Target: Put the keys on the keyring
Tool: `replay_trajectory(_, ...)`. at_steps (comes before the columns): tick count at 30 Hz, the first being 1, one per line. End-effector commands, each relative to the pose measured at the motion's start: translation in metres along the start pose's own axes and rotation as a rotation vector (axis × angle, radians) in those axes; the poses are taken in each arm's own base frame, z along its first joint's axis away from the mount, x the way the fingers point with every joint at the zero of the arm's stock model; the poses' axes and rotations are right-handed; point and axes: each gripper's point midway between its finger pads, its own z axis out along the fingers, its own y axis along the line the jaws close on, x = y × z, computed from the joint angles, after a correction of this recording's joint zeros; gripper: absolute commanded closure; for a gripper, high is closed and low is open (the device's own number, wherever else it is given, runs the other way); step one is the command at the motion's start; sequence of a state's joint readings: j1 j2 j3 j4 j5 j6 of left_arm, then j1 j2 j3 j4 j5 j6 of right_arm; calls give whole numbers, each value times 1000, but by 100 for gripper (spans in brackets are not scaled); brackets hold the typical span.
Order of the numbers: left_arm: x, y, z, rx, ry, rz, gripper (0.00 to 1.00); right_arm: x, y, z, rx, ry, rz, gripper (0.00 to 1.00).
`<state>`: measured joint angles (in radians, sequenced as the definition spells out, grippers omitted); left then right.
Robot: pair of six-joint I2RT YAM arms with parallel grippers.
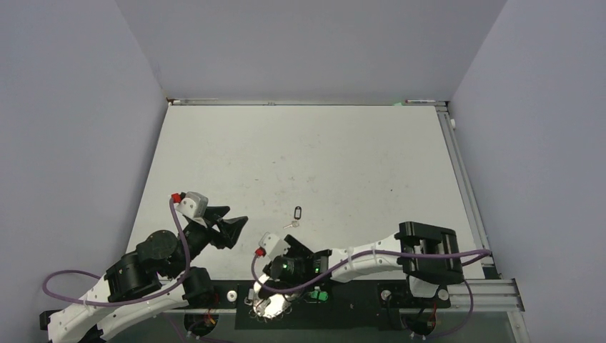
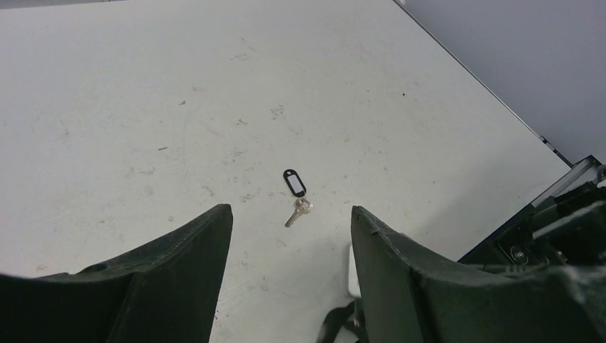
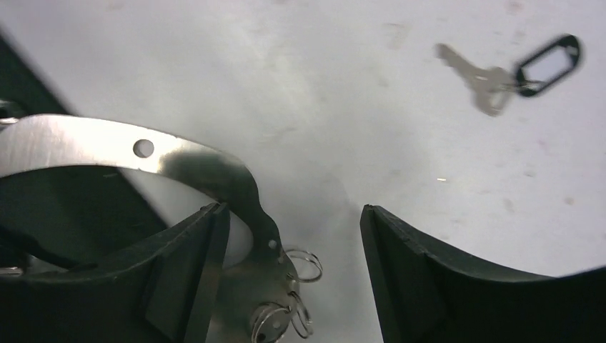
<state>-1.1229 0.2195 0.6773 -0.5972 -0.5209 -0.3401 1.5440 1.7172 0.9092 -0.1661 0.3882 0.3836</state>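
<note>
The key [image 3: 475,75] is seen as dull silver metal, its tag [image 3: 549,64] as black plastic; the keyring strap [image 3: 86,136] is shown as polished, reflective metal, and the table [image 3: 286,71] as matt, scuffed white

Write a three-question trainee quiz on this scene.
1. True or false: the key carries a black tag.
2. The left claw is: A open; B shut on the key; C shut on nothing.
3. Fill in: the right claw is nearer the ____ than the key.
Key: 1 true; 2 A; 3 keyring.
</note>
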Motion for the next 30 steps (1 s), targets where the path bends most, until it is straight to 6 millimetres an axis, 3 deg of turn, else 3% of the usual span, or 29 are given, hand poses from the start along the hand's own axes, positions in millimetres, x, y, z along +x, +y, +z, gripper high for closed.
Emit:
replay_trajectory(1, -3, 1, -1, -7, -12, -6, 42, 7, -74, 3, 154, 25, -4, 32)
replay_trajectory(8, -2, 1, 1, -10, -5, 0, 42, -11, -116, -3, 235, -4, 29, 33)
replay_trajectory(15, -2, 2, 1, -11, -6, -1, 42, -46, -122, -39, 203, -156, 260, 36)
replay_trajectory(19, -1, 1, 0, -7, -7, -2, 42, -39, -131, -54, 151, -209, 405, 37)
replay_trajectory(23, 0, 1, 0, -2, -13, -6, 41, -16, -144, -58, 83, -198, 563, 44)
replay_trajectory(30, 5, -5, 5, 21, -2, -3, 41, -8, -133, -60, -19, -197, 647, 46)
